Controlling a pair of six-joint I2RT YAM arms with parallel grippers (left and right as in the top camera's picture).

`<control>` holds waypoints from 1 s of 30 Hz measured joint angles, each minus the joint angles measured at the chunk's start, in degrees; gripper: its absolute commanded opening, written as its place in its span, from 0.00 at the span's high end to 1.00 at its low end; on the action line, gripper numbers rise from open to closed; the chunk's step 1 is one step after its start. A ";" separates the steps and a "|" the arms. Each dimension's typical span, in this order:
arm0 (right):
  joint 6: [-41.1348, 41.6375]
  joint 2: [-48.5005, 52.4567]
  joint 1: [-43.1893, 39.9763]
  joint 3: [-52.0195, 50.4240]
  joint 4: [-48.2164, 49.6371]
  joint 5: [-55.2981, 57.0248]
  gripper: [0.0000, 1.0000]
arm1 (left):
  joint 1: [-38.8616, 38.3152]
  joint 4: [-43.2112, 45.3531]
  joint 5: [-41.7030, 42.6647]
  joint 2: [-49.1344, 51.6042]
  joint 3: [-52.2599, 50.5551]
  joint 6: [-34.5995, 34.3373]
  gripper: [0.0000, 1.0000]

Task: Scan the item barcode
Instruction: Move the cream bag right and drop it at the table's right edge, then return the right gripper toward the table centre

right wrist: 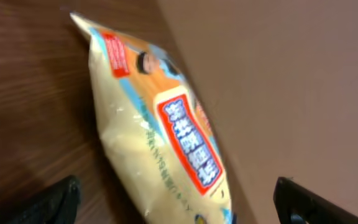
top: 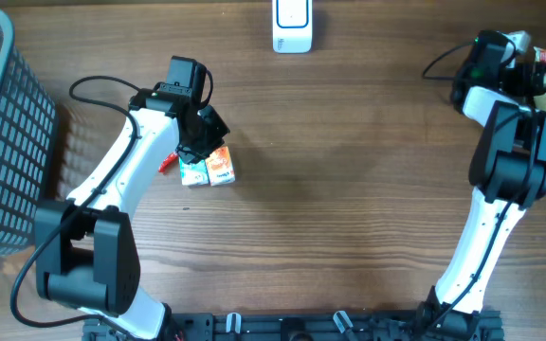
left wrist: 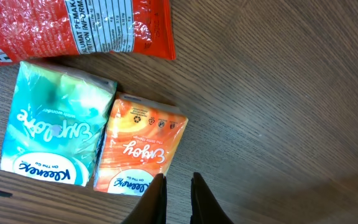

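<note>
Well, the yellow snack packet [right wrist: 160, 124] lies at about 2 o'clock on the counter [top: 349, 189], at its far right edge, so the right arm is clearly the nearer one. In the right wrist view the packet's long axis runs from 11 o'clock down to 5 o'clock. Its lower end sits between the fingers of the right pincer [right wrist: 176, 193] — they stand wide apart, released, gripping nothing. The left pincer [left wrist: 178, 180] is almost clenched and empty, just at 12 o'clock of the orange tissue pack [left wrist: 140, 149]. I judge the right pincer should close across the packet's short side, then carry it toward the scanner [top: 292, 26] at 12 o'clock.
</note>
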 measured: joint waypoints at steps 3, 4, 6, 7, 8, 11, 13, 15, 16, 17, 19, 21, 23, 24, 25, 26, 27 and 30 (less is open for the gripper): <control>5.20 -2.03 0.44 0.17 -8.57 -4.22 0.00 | 0.00 0.02 -0.02 0.00 0.00 0.00 0.86; 7.30 -2.93 0.48 0.20 -12.24 -6.84 0.00 | 0.00 0.02 0.00 0.00 0.00 0.00 0.86; 11.93 -5.42 0.50 0.20 -18.84 -13.73 0.00 | 0.00 0.02 0.00 0.00 0.00 0.00 0.88; 14.19 -6.73 0.50 0.13 -21.11 -17.38 0.00 | 0.00 0.04 0.00 0.00 0.00 0.00 0.89; 17.07 -8.44 0.50 0.11 -23.10 -21.88 0.00 | 0.00 0.04 0.00 0.00 0.00 0.00 0.89; 25.49 -14.34 0.52 0.09 -26.77 -35.08 0.00 | 0.00 0.09 0.00 0.00 0.00 0.00 0.89; 31.36 -19.78 0.57 0.09 -29.03 -44.33 0.00 | 0.00 0.09 0.00 0.00 0.00 0.00 0.89; 35.67 -24.94 0.57 0.11 -32.13 -52.52 0.00 | 0.00 0.07 0.00 0.00 0.00 0.02 0.87; 37.77 -27.98 0.57 0.11 -34.49 -57.16 0.00 | 0.00 0.09 0.00 0.00 0.00 0.07 0.85; 39.32 -30.16 0.57 0.13 -36.63 -61.02 0.00 | 0.00 0.02 -0.02 0.00 0.00 0.15 0.84; 43.71 -36.89 0.57 0.35 -43.93 -73.16 0.00 | 0.00 -0.07 -0.68 0.00 0.00 0.42 0.82; 46.58 -39.32 0.66 0.81 -49.96 -80.24 0.00 | 0.00 -0.39 -1.62 0.00 0.00 0.44 0.81; 49.29 -40.44 0.87 0.85 -55.52 -86.16 0.00 | 0.00 -1.09 -2.93 0.00 0.00 0.44 0.67; 50.38 -40.48 1.07 0.85 -57.81 -88.21 0.00 | 0.00 -1.44 -3.48 0.00 0.00 0.46 0.57; 51.80 -40.33 1.53 0.81 -61.75 -90.66 0.00 | 0.00 -1.97 -4.50 0.00 0.00 0.92 0.48; 51.95 -40.13 1.99 0.68 -63.93 -91.80 0.00 | 0.00 -2.56 -5.64 0.00 0.00 0.72 0.47; 51.93 -40.02 2.56 0.46 -65.26 -92.67 0.00 | 0.00 -2.93 -6.12 0.00 0.00 1.14 0.44; 49.35 -39.98 6.19 -1.77 -66.62 -94.92 0.00 | 0.00 -4.11 -9.42 0.00 0.00 0.98 0.36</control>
